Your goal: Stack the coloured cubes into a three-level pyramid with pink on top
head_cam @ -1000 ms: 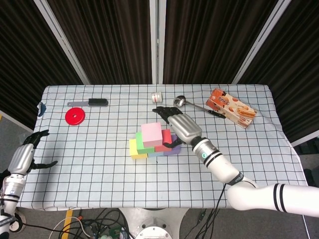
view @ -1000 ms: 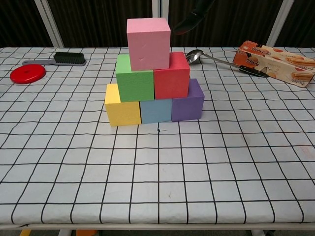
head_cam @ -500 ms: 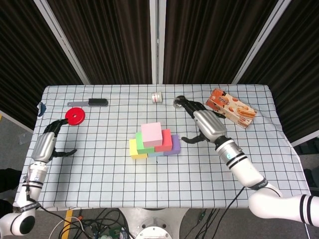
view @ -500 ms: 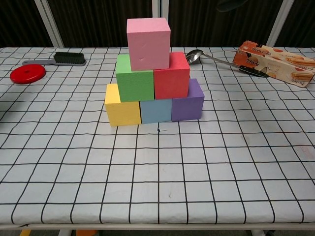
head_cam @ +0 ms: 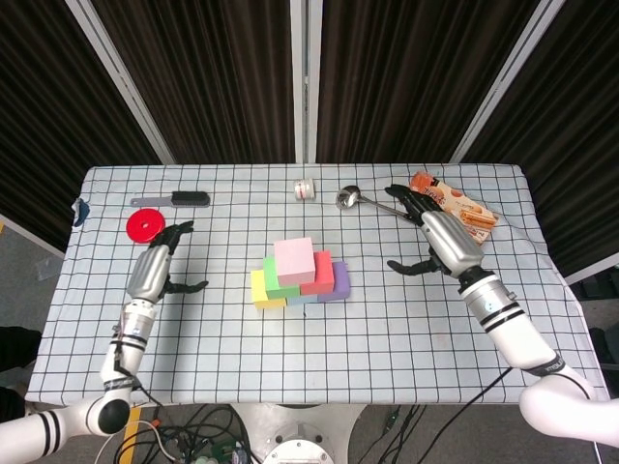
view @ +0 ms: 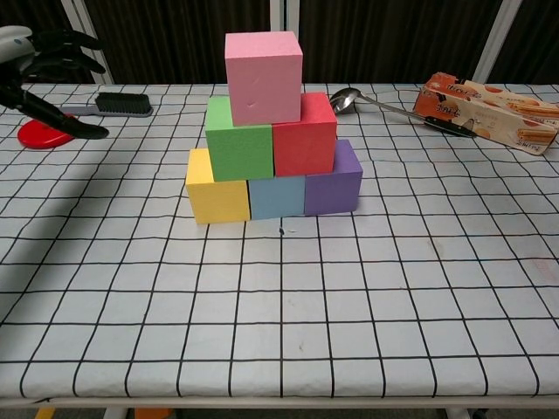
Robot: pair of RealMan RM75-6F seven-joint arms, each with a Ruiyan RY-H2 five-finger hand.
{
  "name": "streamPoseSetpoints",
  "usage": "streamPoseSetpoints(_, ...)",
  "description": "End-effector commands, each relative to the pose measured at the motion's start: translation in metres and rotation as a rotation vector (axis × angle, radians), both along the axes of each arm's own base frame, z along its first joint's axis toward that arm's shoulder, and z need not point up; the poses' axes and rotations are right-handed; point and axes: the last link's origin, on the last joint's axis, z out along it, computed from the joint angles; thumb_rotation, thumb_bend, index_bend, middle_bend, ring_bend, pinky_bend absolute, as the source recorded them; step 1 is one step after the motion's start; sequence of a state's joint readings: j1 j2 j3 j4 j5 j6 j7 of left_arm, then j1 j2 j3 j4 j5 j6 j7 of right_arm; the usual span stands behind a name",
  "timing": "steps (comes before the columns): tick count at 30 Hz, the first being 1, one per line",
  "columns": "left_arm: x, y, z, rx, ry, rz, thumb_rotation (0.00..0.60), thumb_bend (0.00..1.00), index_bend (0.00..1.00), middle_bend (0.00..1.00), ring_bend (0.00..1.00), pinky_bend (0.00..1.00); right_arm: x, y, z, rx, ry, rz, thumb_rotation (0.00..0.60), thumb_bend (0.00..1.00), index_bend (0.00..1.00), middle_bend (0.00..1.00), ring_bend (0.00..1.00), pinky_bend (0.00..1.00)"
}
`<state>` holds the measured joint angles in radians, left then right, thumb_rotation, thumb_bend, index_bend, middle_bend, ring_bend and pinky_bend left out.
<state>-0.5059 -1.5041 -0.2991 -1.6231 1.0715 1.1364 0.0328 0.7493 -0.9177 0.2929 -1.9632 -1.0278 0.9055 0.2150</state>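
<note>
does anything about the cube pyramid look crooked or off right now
Nothing stands out. The pink cube sits squarely on the green cube and red cube, with yellow, blue and purple below. Neither hand touches it.

Cube pyramid midway between the fingers of two hands

The left hand [head_cam: 155, 266] hovers left of the stack and the right hand [head_cam: 440, 237] right of it, both well apart from it. The top cube [view: 263, 77] sits on the two middle cubes [view: 238, 150], which rest on the three bottom cubes [view: 276, 196] on the table [view: 279, 332]. A disc [head_cam: 145, 225] lies just behind and left of the left fingers [head_cam: 177, 230], with a brush [head_cam: 179, 200] further behind them. The spoon [head_cam: 363, 200] lies just left of the right fingertips [head_cam: 398, 193], with its handle reaching under them. The box [head_cam: 455, 208] lies just to their right, and a small roll [head_cam: 306, 188] is further left, beyond the spoon.
</note>
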Motion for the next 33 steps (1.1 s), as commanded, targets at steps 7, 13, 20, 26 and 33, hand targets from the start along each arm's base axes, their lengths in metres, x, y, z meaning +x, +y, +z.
streamPoseSetpoints(7,0.025,0.001,-0.025,-0.028,-0.039,-0.002,0.600,0.00,0.10,0.15,0.05,0.08,-0.019,0.000,0.009,0.000,-0.009,-0.024,0.600,0.12,0.00,0.00,0.00,0.00)
streamPoseSetpoints(13,0.031,0.002,-0.031,-0.046,-0.040,-0.001,0.600,0.00,0.10,0.15,0.05,0.08,-0.029,0.001,0.010,0.004,-0.021,-0.038,0.600,0.12,0.00,0.00,0.00,0.00)
streamPoseSetpoints(20,0.039,0.000,-0.035,-0.066,-0.060,-0.001,0.600,0.00,0.10,0.15,0.05,0.08,-0.035,0.000,0.012,0.007,-0.026,-0.043,0.600,0.12,0.00,0.00,0.00,0.00)
streamPoseSetpoints(26,0.047,0.001,-0.038,-0.079,-0.074,-0.009,0.600,0.00,0.10,0.15,0.05,0.08,-0.037,0.000,0.012,0.012,-0.027,-0.044,0.600,0.12,0.00,0.00,0.00,0.00)
streamPoseSetpoints(33,0.056,0.002,-0.045,-0.101,-0.083,-0.019,0.600,0.00,0.10,0.15,0.05,0.08,-0.042,0.000,0.014,0.011,-0.030,-0.053,0.600,0.12,0.00,0.00,0.00,0.00)
